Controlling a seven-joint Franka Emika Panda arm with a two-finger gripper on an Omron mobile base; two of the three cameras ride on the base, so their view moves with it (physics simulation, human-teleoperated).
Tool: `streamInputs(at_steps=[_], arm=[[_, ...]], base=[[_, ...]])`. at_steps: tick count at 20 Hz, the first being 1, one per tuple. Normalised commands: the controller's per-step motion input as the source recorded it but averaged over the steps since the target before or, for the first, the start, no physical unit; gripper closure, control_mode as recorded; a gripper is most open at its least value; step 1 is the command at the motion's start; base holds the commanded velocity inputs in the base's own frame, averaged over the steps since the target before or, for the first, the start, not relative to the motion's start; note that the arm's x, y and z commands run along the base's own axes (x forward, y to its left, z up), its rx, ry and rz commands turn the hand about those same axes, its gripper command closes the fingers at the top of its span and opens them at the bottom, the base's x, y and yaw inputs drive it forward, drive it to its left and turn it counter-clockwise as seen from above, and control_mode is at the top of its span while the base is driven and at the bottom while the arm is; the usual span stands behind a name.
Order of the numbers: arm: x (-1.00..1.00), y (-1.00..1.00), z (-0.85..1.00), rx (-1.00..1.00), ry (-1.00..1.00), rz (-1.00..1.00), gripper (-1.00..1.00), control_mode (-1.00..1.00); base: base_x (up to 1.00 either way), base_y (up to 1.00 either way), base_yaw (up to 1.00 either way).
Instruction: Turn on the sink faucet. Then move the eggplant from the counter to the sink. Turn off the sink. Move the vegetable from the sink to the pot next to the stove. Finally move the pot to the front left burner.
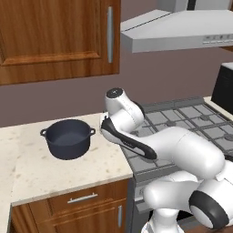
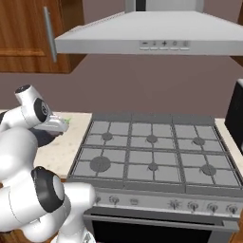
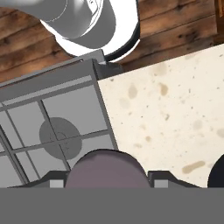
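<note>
Beige counter [image 1: 59, 170] has the pot [image 1: 68, 138] sitting left of the stove [image 2: 156, 152], while the gripper [image 3: 106, 181] pinches the purple eggplant [image 3: 106, 171] above the counter-stove edge.

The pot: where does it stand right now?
In the left base view the pot stands upright on the counter, left of the stove, with the robot's arm between them.
</note>
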Motion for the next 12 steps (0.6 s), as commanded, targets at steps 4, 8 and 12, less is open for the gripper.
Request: streamInputs(at_steps=[4, 8, 12], arm=[[0.0, 0.0, 0.0, 0.0, 0.0, 0.0, 1.0, 1.0], [0.0, 0.0, 0.0, 0.0, 0.0, 0.0, 1.0, 1.0], [0.0, 0.0, 0.0, 0.0, 0.0, 0.0, 1.0, 1.0]], base=[[0.47, 0.0, 0.0], [0.54, 0.0, 0.0], [0.48, 0.06, 0.0]])
